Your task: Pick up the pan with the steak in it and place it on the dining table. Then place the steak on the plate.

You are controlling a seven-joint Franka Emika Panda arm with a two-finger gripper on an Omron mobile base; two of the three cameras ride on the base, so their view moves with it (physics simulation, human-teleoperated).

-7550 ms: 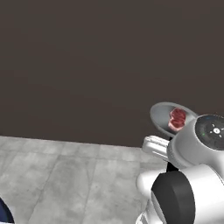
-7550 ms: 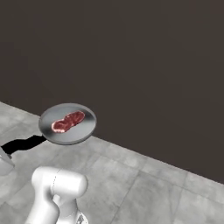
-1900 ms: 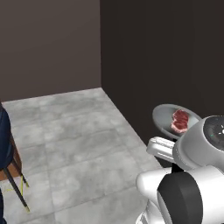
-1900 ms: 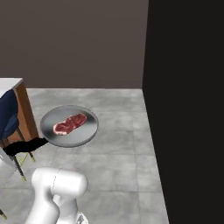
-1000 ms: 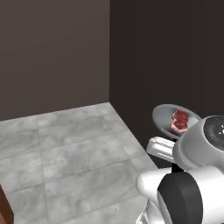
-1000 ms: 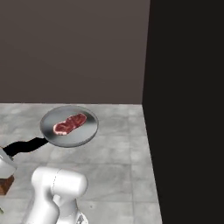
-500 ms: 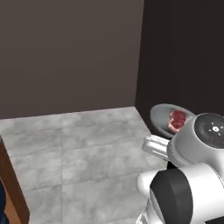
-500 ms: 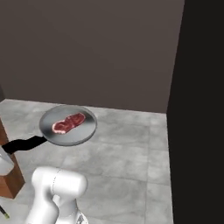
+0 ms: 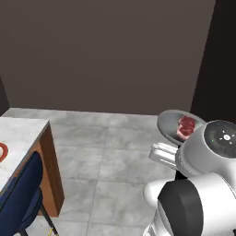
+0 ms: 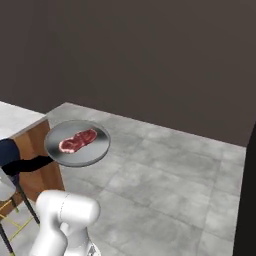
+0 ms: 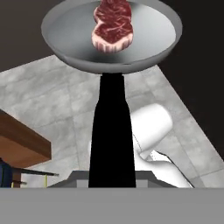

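Gripper (image 11: 112, 186) pinching the black handle of the pan (image 10: 77, 142), steak (image 10: 78, 140) lying inside, carried level above the floor; swung round since a moment ago, table (image 9: 18, 138) corner and plate (image 9: 2, 152) rim now entering at left, so set-down drawing near.

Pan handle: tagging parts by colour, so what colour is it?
Black, clearest in the hand view, on the grey pan handle.

The floor (image 9: 115, 156) is laid in large grey marbled tiles with thin joints. A plain dark brown-grey wall (image 10: 150, 55) rises behind it. A darker, near-black panel (image 9: 216, 73) stands at one side. Lighting is even and dim, without distinct shadows.
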